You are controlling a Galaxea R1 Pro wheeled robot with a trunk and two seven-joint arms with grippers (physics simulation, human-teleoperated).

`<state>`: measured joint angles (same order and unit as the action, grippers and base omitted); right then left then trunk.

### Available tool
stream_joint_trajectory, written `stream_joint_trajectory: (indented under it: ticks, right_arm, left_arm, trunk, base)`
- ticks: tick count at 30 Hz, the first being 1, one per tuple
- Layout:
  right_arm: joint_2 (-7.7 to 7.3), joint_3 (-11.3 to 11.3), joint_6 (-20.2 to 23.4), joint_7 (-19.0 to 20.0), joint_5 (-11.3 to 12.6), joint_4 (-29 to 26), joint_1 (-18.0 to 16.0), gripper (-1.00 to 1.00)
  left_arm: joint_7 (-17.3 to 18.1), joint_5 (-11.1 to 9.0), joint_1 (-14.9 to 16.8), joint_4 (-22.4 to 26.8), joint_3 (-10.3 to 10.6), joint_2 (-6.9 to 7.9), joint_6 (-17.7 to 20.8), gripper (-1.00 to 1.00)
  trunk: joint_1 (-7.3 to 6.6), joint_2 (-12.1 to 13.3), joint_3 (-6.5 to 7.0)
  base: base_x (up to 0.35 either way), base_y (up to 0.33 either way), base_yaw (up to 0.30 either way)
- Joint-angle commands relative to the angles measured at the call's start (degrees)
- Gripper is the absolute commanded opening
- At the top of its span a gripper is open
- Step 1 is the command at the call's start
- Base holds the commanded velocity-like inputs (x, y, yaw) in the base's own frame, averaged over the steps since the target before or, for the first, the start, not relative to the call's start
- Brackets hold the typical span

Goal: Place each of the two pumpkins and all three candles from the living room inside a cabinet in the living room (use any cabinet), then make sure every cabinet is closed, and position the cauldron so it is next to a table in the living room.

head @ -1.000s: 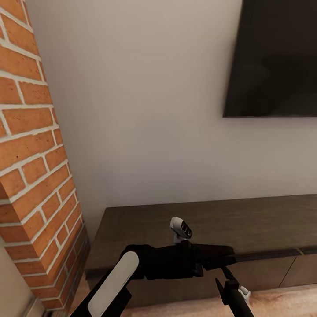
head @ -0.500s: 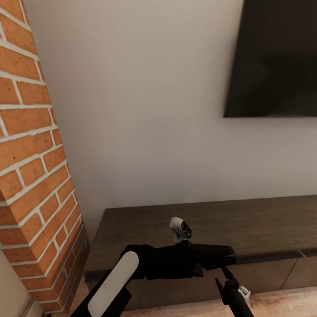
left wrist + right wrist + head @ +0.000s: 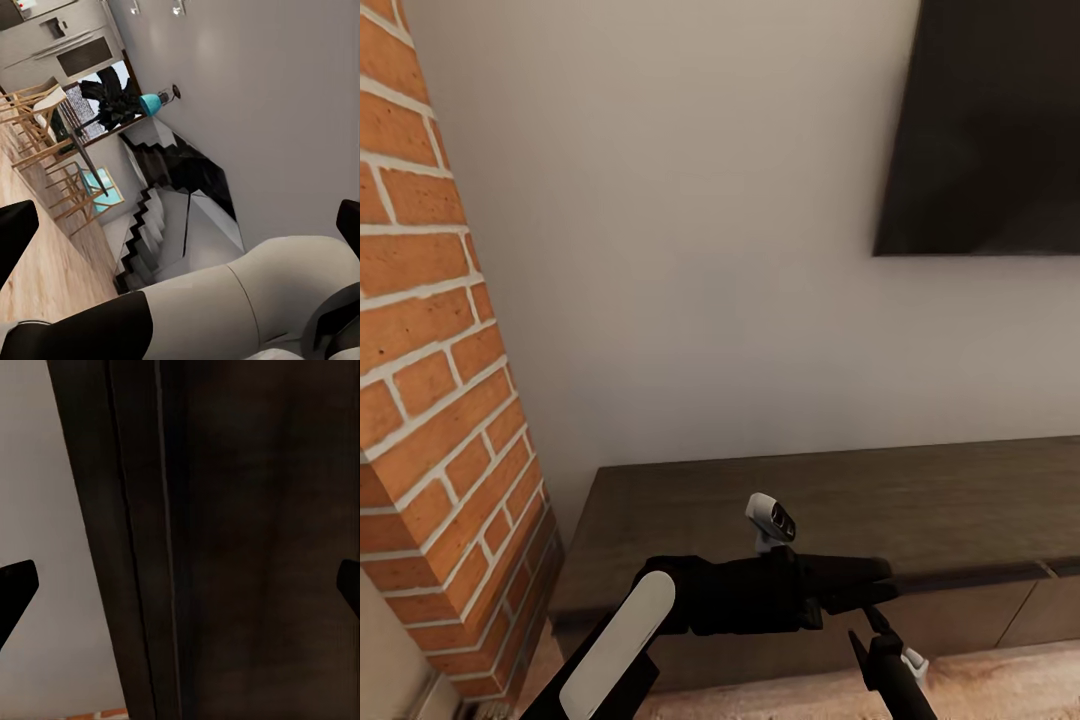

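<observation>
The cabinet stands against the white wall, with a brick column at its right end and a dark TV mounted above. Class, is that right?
Not quite: the head view shows the brick column at the cabinet's left end, not its right. The white wall and the TV are as stated.

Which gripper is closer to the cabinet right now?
Right. The right gripper faces the cabinet front close up, fingertips spread wide. The left gripper points away toward the stairs.

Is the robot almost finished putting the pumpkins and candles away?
Hard to say. The cabinet sits right in front of the robot, its top bare and its visible drawer fronts flush shut. The left gripper and right gripper are both open and hold nothing. No pumpkin, candle or cauldron is in sight, so whether any is stored already cannot be told.
</observation>
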<state>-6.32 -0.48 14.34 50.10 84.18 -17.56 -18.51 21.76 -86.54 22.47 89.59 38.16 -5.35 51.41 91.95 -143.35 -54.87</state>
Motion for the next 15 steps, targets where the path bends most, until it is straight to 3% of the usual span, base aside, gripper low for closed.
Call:
stream_joint_trajectory:
  ticks: [1, 9, 15]
  right_arm:
    - [-0.01, 0.0, 0.6, 0.4, 0.4, 0.0, 0.0, 1.00]
    - [-0.01, 0.0, 0.6, 2.2, 0.0, 0.0, 0.0, 1.00]
    - [-0.02, 0.2, 0.6, 5.7, -0.1, 0.1, 0.0, 1.00]
  left_arm:
    - [0.2, 0.1, 0.0, 0.0, 0.0, -0.02, 0.2, 1.00]
    - [0.2, 0.1, 0.0, 0.0, 0.0, -0.02, 0.2, 1.00]
    - [0.2, 0.1, 0.0, 0.0, 0.0, -0.02, 0.2, 1.00]
  trunk:
    - [0.01, 0.0, -0.28]
    - [0.06, -0.1, -0.73]
    - [0.06, -0.1, -0.73]
  base:
    - [0.000, 0.000, 0.000]
    - [0.000, 0.000, 0.000]
    - [0.000, 0.000, 0.000]
